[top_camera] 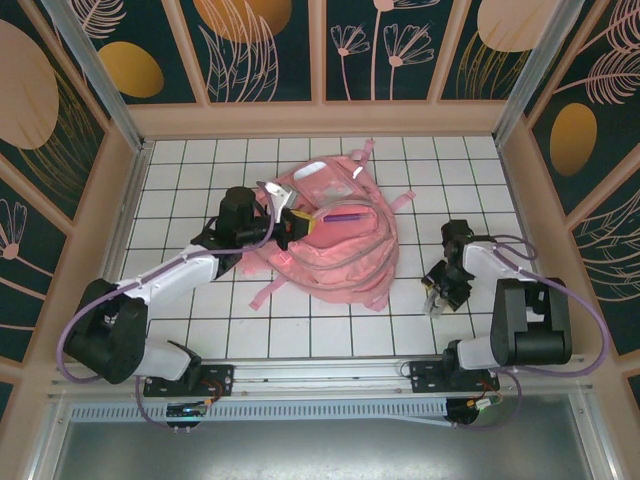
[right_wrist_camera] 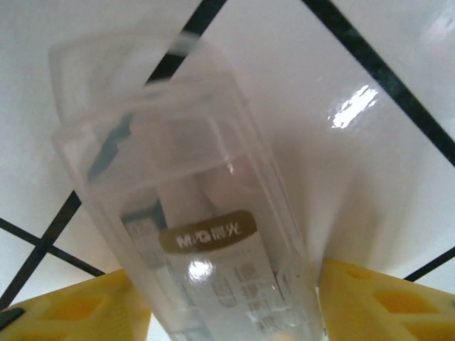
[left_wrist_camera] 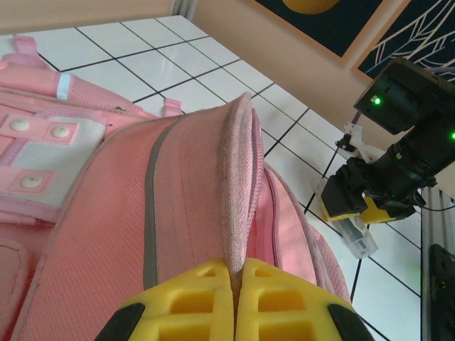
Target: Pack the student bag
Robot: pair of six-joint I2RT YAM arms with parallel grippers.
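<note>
left arm (top_camera: 170, 280) extended forward | left gripper (left_wrist_camera: 238, 273) pinched closed | right gripper (right_wrist_camera: 227, 291) pointing down, fingers (right_wrist_camera: 384, 302) apart

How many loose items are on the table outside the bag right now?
1: a clear plastic case lies on the tiled table, straddled by the right gripper, right of the student bag. More could be hidden under the bag.

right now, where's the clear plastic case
The clear plastic case sits on the table, right of the student bag in the top view, between the fingers of the right gripper.
</note>
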